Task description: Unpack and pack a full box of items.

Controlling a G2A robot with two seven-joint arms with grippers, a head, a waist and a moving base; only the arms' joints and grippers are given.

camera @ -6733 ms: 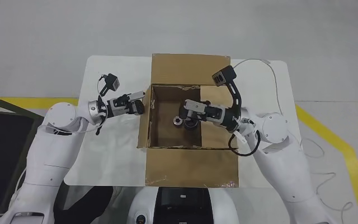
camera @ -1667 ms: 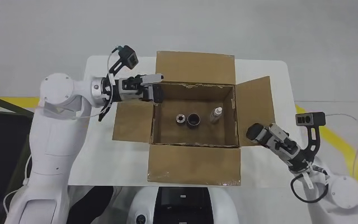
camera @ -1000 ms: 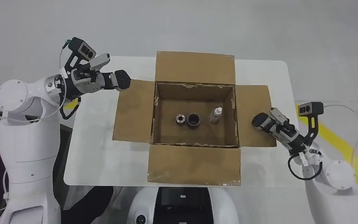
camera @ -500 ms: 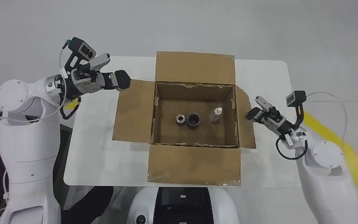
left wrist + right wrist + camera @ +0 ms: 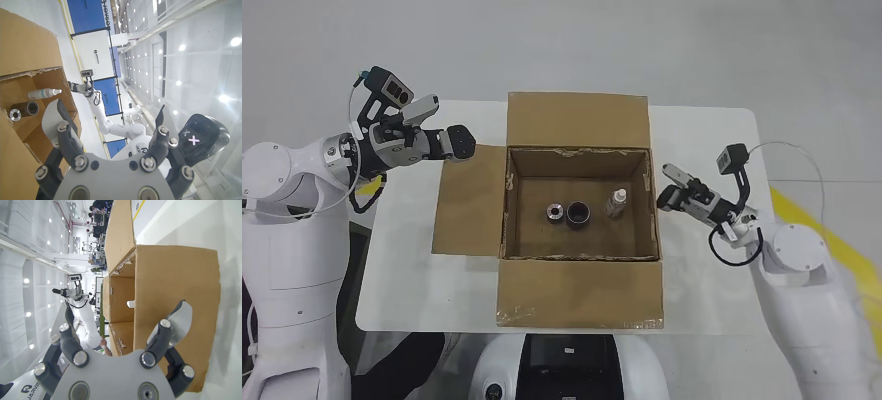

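Shifted leftward with its right flap [image 5: 175, 275] hanging down, the brown cardboard box [image 5: 578, 120] is sitting directly ahead of the right claw [image 5: 670, 197], whose fingers are standing apart, just outside that flap. Just past it a white spray bottle [image 5: 617, 203], dark open-topped cylinder [image 5: 576, 212] and silver metal ring [image 5: 555, 211] are resting inside the box. The left claw [image 5: 457, 142], fingers apart, is hovering over the white table [image 5: 422, 280], box beside it.

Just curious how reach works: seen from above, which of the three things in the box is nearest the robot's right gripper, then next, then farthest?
From the right gripper, in the top view:
1. spray bottle, at the right side of the box floor.
2. dark cup, near the middle.
3. metal ring, just left of the cup.
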